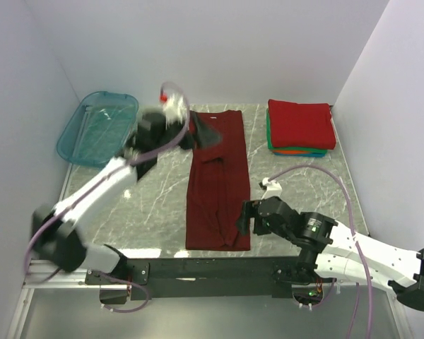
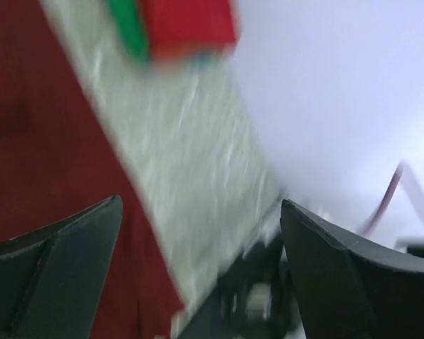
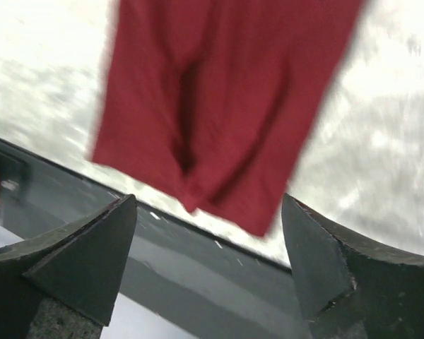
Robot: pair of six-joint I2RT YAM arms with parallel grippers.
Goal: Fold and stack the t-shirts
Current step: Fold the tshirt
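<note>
One shirt unfinished: maroon shirt (image 1: 219, 183) lies as long strip down middle of table (image 1: 155, 205), reaching from far edge to front edge. Sides look folded in; cross folds not yet done. Stack (image 1: 300, 127), red on top, sits at far right corner, well apart. Left gripper (image 2: 201, 205) spread wide, empty, blurred, at strip's far left corner. Right gripper (image 3: 208, 201) spread wide, empty, beside near right corner. Remaining: fold strip short, set on stack.
</note>
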